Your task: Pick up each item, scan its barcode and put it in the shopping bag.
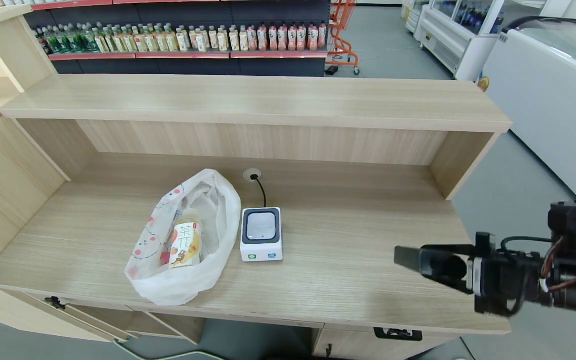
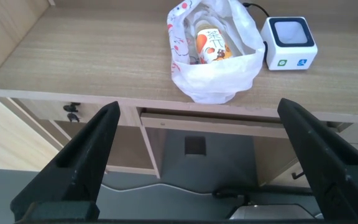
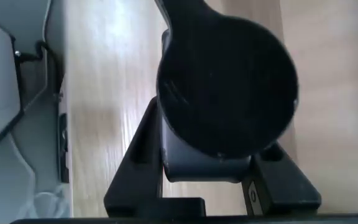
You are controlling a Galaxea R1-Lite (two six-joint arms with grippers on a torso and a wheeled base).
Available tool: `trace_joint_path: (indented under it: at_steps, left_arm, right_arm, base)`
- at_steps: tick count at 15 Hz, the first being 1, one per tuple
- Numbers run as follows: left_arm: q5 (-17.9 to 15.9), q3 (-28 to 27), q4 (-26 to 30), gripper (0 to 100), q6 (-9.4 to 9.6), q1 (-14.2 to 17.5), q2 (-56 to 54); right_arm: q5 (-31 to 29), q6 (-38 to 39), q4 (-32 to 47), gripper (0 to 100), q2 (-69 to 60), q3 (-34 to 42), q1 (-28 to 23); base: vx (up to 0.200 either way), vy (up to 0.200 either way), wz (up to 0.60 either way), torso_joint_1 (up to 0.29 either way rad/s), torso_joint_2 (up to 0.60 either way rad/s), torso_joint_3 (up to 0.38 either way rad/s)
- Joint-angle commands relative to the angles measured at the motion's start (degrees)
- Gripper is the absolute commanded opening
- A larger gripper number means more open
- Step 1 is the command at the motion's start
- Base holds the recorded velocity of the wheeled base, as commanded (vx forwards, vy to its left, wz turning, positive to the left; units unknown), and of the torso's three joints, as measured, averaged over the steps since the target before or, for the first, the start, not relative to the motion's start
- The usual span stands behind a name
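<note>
Head view: the right gripper (image 1: 405, 262) hangs over the near right corner of the wooden counter (image 1: 368, 225), its fingers closed on a dark round item (image 1: 443, 267) whose kind cannot be told. The white scanner (image 1: 261, 235) stands well apart from this gripper, on the side its fingers point toward, with a black cable (image 1: 260, 190) running from it to a hole in the counter top. The shopping bag (image 1: 218, 210) lies just beyond the scanner from the gripper, nearly touching it, mouth open. One bottle (image 1: 186, 242) with an orange and white label lies inside it. Stocked shelves (image 1: 183, 37) stand behind the counter. Left wrist view: the left gripper (image 2: 199, 109) is spread wide with nothing between its fingers, touching nothing, and sits off the counter's near edge, higher than the top. Ahead of it, this view adds the counter's front face and a drawer (image 2: 210, 124) under the top. Above the drawer, straight beyond the gripper, the bag's bulge reaches the counter's edge; the bottle lies inside with its label up, and the scanner stands beside the bag. Right wrist view: the dark round item sits close before the camera, clamped between the two black fingers, with bare wood grain beyond it. No barcode or label on the item can be made out.
</note>
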Motion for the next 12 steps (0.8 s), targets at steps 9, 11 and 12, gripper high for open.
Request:
trace_joint_path:
  at_steps: [9, 11, 12]
  left_arm:
    - [0.0, 0.0, 0.0, 100, 0.02, 0.0, 0.0]
    - [0.0, 0.0, 0.0, 100, -0.06, 0.0, 0.0]
    - [0.0, 0.0, 0.0, 100, -0.06, 0.0, 0.0]
  right_arm:
    - [9.5, -50.9, -2.9, 0, 5.9, -0.6, 18.7]
    - [13.1, -55.5, -2.8, 0, 5.9, -1.4, 19.6]
    - [16.4, -58.7, -2.8, 0, 6.4, -1.6, 20.6]
  base:
    - [0.000, 0.000, 0.00, 0.000, 0.00, 0.000]
    - [0.000, 0.000, 0.00, 0.000, 0.00, 0.000]
    - [0.000, 0.000, 0.00, 0.000, 0.00, 0.000]
